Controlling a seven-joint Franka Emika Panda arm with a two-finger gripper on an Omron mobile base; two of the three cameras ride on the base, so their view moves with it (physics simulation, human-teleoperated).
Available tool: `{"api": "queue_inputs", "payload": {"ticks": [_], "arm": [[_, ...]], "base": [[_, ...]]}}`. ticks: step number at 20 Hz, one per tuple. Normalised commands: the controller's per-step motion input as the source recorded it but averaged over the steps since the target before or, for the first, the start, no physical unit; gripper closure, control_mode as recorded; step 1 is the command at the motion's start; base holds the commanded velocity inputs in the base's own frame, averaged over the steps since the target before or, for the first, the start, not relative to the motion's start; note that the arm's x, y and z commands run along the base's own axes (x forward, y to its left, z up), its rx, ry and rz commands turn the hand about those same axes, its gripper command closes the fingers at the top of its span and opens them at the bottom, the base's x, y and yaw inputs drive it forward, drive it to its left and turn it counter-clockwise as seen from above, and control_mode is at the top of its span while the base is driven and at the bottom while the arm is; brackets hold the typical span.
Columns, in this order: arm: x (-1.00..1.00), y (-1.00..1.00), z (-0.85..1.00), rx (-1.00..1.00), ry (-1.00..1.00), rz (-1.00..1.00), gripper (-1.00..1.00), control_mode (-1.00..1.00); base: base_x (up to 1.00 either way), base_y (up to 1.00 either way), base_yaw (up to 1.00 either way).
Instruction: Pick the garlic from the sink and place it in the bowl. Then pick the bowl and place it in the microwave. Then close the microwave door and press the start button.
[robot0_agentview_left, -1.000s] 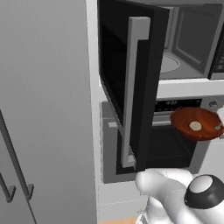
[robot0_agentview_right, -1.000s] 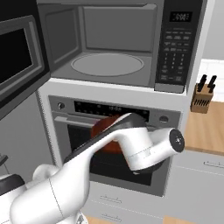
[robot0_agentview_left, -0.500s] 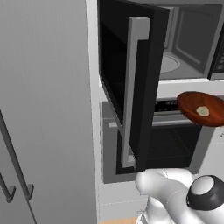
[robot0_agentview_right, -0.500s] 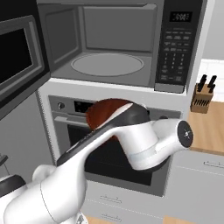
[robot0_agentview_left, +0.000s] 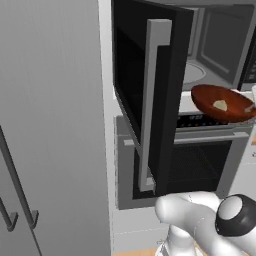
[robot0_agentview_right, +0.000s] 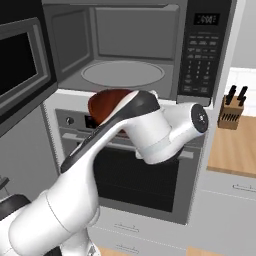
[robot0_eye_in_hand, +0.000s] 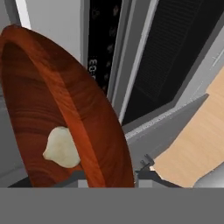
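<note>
The red-brown bowl (robot0_agentview_left: 222, 104) hangs in the air in front of the oven's control strip, just below the open microwave (robot0_agentview_left: 212, 47). The pale garlic (robot0_agentview_left: 220, 105) lies inside it. In the hand view the bowl (robot0_eye_in_hand: 65, 109) stands tilted on edge with the garlic (robot0_eye_in_hand: 61, 148) low in it, and my gripper (robot0_eye_in_hand: 111, 178) is shut on its rim. In the right base view the bowl (robot0_agentview_right: 106, 105) peeks out behind my forearm, under the turntable (robot0_agentview_right: 122, 73). The microwave door (robot0_agentview_left: 152, 100) stands swung out to the left, silver handle facing me. The button strip (robot0_agentview_right: 202, 65) is on the microwave's right.
The oven (robot0_agentview_right: 135, 170) with its horizontal handle sits directly under the microwave. A knife block (robot0_agentview_right: 232, 107) stands on the wooden counter (robot0_agentview_right: 235, 150) to the right. Tall grey cabinet doors (robot0_agentview_left: 50, 125) fill the left.
The bowl with the garlic has risen from in front of the oven door to just under the microwave's opening. My arm went up with it.
</note>
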Motion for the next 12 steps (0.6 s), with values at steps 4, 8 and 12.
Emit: {"api": "queue_inputs", "payload": {"ticks": [4, 8, 12], "arm": [[0.66, 0.26, 0.45, 0.00, -0.04, -0.06, 1.00, -1.00], [0.80, 0.24, 0.38, 0.00, -0.01, -0.08, 1.00, -1.00], [0.89, 0.30, 0.27, 0.00, 0.00, -0.04, 1.00, -1.00]], "base": [[0.00, 0.00, 0.00], [0.00, 0.00, 0.00], [0.00, 0.00, 0.00]]}}
